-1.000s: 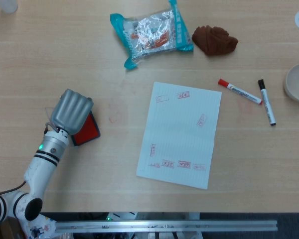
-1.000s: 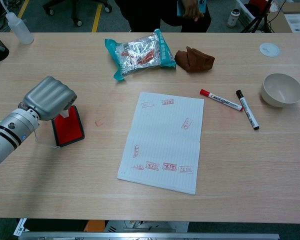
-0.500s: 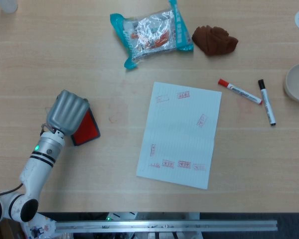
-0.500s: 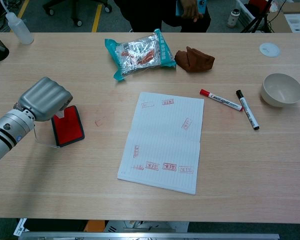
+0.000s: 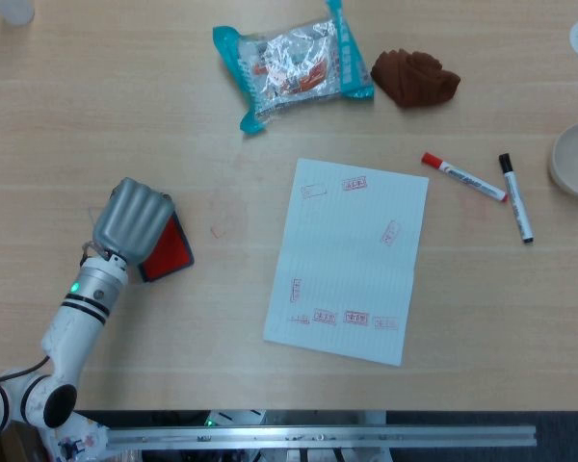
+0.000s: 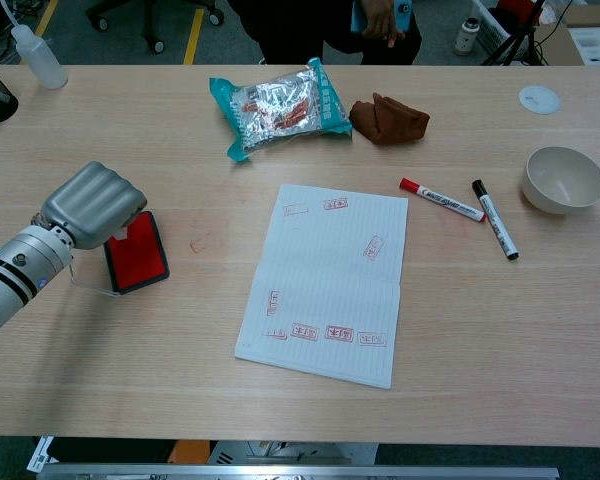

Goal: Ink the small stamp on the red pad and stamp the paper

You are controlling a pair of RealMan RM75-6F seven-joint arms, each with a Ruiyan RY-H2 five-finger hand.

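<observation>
Hovering over red pad (image 6: pixel 138 253): left hand (image 6: pixel 92 204), fingers curled under, contents hidden; paper (image 6: pixel 330 280) well right.

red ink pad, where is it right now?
The red ink pad sits on the left part of the table in both views, well left of the paper, with the left hand over its left edge.

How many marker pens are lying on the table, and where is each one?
2. The red-capped marker lies just right of the paper's upper right corner. The black-capped marker lies right of it, nearer the bowl. They are apart, not touching. No others show.
</observation>
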